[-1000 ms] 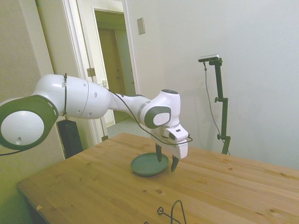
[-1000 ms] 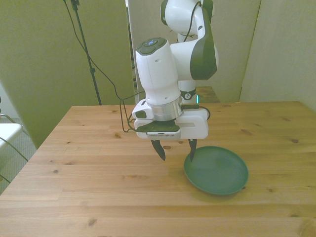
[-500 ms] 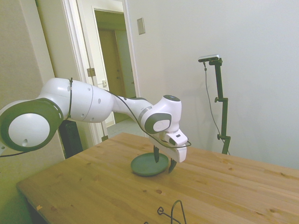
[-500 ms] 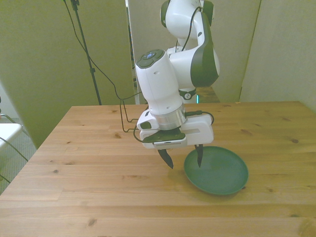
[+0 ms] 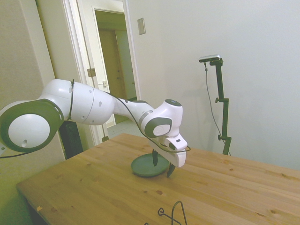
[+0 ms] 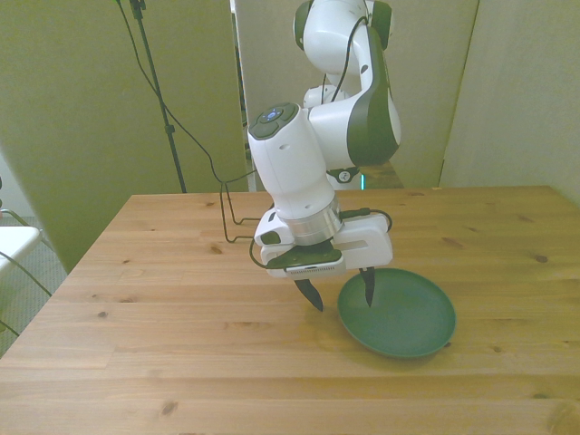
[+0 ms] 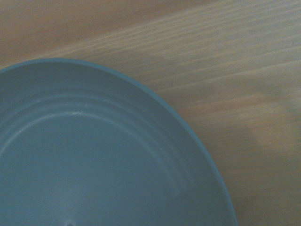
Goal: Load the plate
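The plate (image 6: 399, 317) is a round, shallow, dark teal dish lying flat on the wooden table, toward the front view's right; it also shows in the side view (image 5: 145, 166) and fills much of the wrist view (image 7: 94, 155). My gripper (image 6: 341, 294) hangs low over the plate's rim on the front view's left side, open and tilted. One finger (image 6: 369, 288) is above the inside of the plate. The other finger (image 6: 312, 296) is outside the rim, over bare wood. Nothing is held. In the side view the gripper (image 5: 162, 164) straddles the plate's near edge.
The wooden table (image 6: 181, 308) stretches wide around the plate. A loop of dark wire (image 5: 172, 213) lies near the table's front edge in the side view. An open doorway (image 5: 112, 70) stands behind the arm.
The gripper has moved lower and slightly toward the front view's right, tilting more. One finger now sits over the plate's inside. The plate has not moved.
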`<state>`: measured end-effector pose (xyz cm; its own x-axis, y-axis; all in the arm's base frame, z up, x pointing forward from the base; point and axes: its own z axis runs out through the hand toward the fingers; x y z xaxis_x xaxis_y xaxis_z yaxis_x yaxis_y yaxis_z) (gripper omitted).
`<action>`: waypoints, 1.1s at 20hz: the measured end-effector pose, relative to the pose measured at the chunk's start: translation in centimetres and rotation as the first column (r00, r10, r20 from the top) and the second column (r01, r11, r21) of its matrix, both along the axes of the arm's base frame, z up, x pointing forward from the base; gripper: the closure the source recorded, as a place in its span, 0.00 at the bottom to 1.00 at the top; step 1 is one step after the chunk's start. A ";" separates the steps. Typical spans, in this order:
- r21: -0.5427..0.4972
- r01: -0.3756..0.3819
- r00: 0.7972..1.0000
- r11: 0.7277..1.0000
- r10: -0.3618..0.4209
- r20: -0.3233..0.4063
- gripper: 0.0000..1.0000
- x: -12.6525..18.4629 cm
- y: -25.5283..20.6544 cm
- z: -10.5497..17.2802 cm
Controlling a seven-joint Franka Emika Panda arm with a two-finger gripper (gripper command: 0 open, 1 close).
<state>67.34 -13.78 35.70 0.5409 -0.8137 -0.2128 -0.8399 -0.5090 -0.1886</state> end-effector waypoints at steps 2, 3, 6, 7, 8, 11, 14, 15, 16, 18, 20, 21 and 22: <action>0.000 0.000 1.000 1.000 0.000 0.000 1.00 0.0 0.0 0.0; 0.000 0.001 1.000 1.000 -0.001 -0.001 1.00 0.0 -0.1 0.0; 0.001 0.004 1.000 1.000 -0.004 -0.003 1.00 -0.1 -0.2 -0.2; 0.002 0.004 1.000 1.000 -0.004 -0.004 1.00 -0.1 -0.2 -0.2; 0.002 0.004 1.000 1.000 -0.004 -0.005 1.00 -0.1 -0.2 -0.3; 0.004 0.001 1.000 1.000 -0.001 -0.005 1.00 -0.1 0.0 -0.4; 0.006 0.001 1.000 1.000 -0.001 -0.005 1.00 0.0 0.1 -0.6; 0.006 0.000 1.000 1.000 0.000 -0.004 1.00 0.0 0.1 -0.6; 0.007 0.000 1.000 1.000 0.000 -0.004 1.00 0.0 0.2 -0.7; 0.009 -0.001 1.000 1.000 0.001 -0.004 1.00 0.1 0.3 -0.8; 0.010 -0.003 1.000 1.000 0.003 -0.004 1.00 0.1 0.3 -0.9; 0.010 -0.005 1.000 1.000 0.005 -0.004 1.00 0.1 0.3 -0.9; 0.010 -0.007 1.000 1.000 0.007 -0.004 1.00 0.1 0.4 -1.0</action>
<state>67.45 -13.42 34.71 0.5454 -0.8079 -0.2232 -0.8373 -0.5126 -0.1904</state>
